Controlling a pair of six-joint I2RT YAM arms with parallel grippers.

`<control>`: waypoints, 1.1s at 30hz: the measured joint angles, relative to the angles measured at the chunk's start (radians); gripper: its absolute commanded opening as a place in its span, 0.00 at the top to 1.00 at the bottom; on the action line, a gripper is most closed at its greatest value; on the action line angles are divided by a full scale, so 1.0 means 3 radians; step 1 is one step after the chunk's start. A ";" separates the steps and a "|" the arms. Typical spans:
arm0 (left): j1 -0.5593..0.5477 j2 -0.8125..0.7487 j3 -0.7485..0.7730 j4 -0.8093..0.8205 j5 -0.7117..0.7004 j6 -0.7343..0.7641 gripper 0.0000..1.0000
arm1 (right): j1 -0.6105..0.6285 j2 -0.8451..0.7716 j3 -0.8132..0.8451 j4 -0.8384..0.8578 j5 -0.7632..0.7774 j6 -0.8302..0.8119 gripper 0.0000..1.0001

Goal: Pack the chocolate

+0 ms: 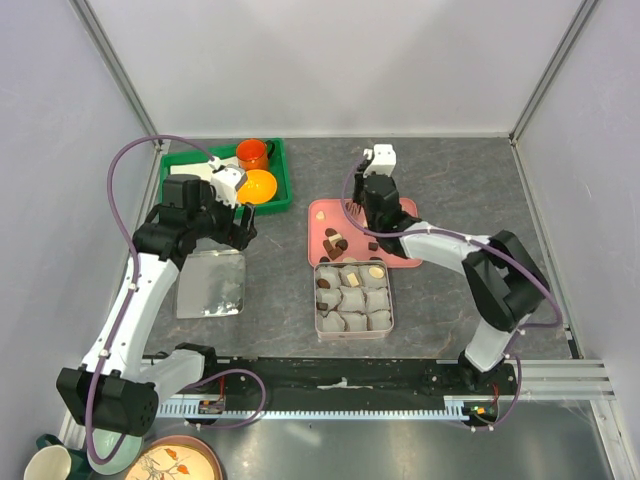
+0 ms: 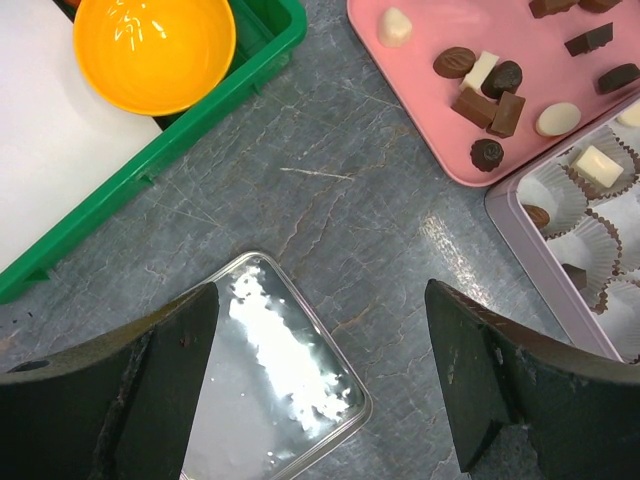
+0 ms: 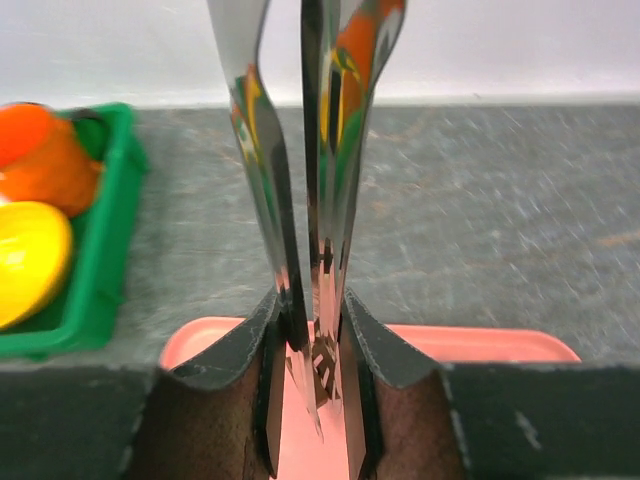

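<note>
Several loose chocolate pieces (image 2: 487, 97), dark brown and pale, lie on a pink tray (image 1: 325, 213). Next to it stands a square tin (image 1: 353, 300) of grey paper cups (image 2: 600, 245), a few with chocolate (image 2: 598, 165) in them. My right gripper (image 1: 357, 212) is nearly level over the tray's back part, shut on metal tongs (image 3: 330, 150). In the right wrist view, a ridged brown chocolate (image 3: 322, 362) sits between the tong tips, just above the tray (image 3: 480, 345). My left gripper (image 2: 320, 300) hangs open and holds nothing, above the grey table beside the tin's shiny lid (image 2: 270, 400).
A green bin (image 1: 285, 175) at the back left holds an orange bowl (image 1: 258, 186), an orange cup (image 1: 252, 153) and a white sheet. The lid (image 1: 211, 283) lies flat, left of the tin. Grey walls close in the table on three sides.
</note>
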 measured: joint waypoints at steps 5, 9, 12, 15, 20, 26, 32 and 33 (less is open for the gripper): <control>0.0000 -0.0029 -0.0001 0.0003 -0.0003 0.0018 0.09 | 0.0000 -0.0599 -0.0278 0.0071 -0.0496 -0.0103 0.85; 0.0000 -0.0043 -0.0005 0.0009 -0.0004 0.0020 0.09 | 0.0000 -0.1097 -0.0464 0.0072 -0.0824 -0.0149 0.85; 0.0000 -0.0043 -0.0011 0.0009 -0.0003 0.0020 0.09 | 0.0001 -0.1483 -0.0590 -0.0031 -0.1111 -0.0173 0.84; 0.0003 -0.0046 -0.0028 0.0009 -0.0003 0.0020 0.09 | 0.0011 -0.1863 -0.0718 -0.0256 -0.1368 -0.0193 0.84; 0.0003 -0.0056 -0.0046 0.0008 -0.0003 0.0022 0.09 | 0.0062 -0.2416 -0.0989 -0.0662 -0.1628 -0.0238 0.84; 0.0004 -0.0080 -0.0046 0.0004 -0.0006 0.0031 0.09 | 0.0090 -0.2893 -0.1152 -0.1175 -0.1940 -0.0261 0.83; 0.0004 -0.0086 -0.0046 -0.0019 -0.0009 0.0042 0.09 | 0.0164 -0.3143 -0.1274 -0.1517 -0.2160 -0.0230 0.83; 0.0004 -0.0086 -0.0046 -0.0018 -0.0009 0.0042 0.09 | 0.0189 -0.3169 -0.1293 -0.1564 -0.2186 -0.0220 0.82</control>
